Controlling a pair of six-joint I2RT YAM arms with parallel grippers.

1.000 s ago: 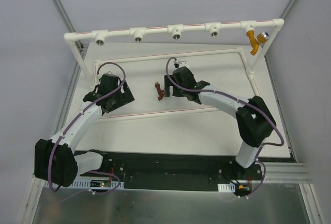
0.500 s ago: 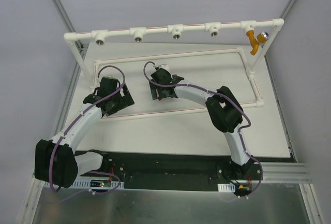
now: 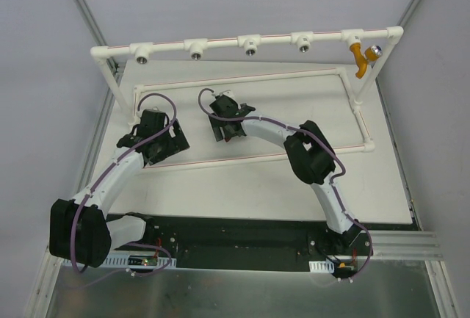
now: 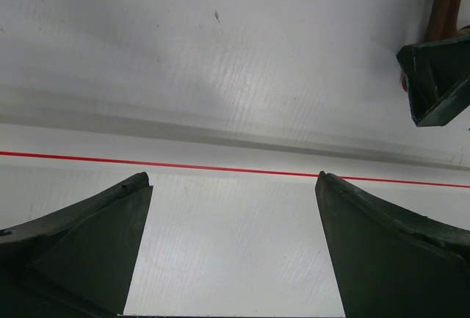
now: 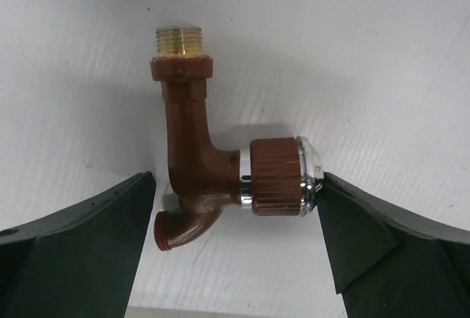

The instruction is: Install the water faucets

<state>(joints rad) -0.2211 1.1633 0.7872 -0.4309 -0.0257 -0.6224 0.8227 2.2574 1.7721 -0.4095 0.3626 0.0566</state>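
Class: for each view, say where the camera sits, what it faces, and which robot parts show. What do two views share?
Top external: above and behind the bases, looking down on the table; left arm and right arm show.
Left wrist: on the left arm, facing down at the red line; left pincer fingers frame it.
Right wrist: on the right arm, facing down at the brown faucet; right pincer fingers flank it.
Shared: both wrist views show the brown faucet.

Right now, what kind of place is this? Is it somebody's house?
Probably a robot practice bench, not a house. A left arm and a right arm are mounted on a metal rail in front of a plain white table, a white pipe frame with empty sockets stands at the back, and one orange tap hangs on it.
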